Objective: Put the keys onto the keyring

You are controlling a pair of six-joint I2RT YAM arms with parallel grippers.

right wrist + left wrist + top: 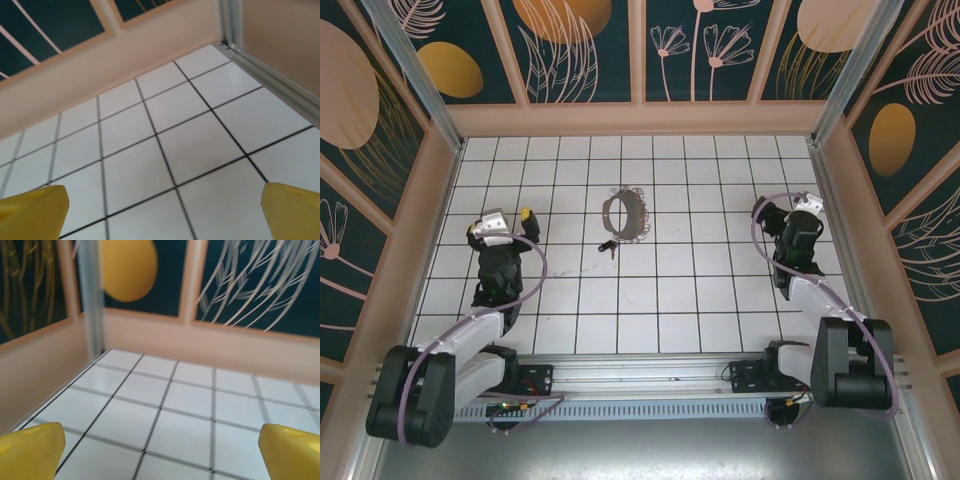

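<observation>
The keyring, a broad grey-brown band-like loop with a frilled edge, lies on the white tiled floor at the middle back. The keys, a tiny dark piece, lie just below the loop's left side, touching or nearly touching it. My left gripper sits to the left of the loop, several tiles away, open and holding nothing. My right gripper is to the right, also several tiles off, and open. In the left wrist view the yellow fingertips stand wide apart over bare tiles. The right wrist view shows yellow fingertips equally spread.
Wooden walls with dark leaf-patterned panels enclose the floor on three sides. Aluminium posts stand in the back corners. Purple cables loop beside each arm. The arm bases sit on a rail at the near edge.
</observation>
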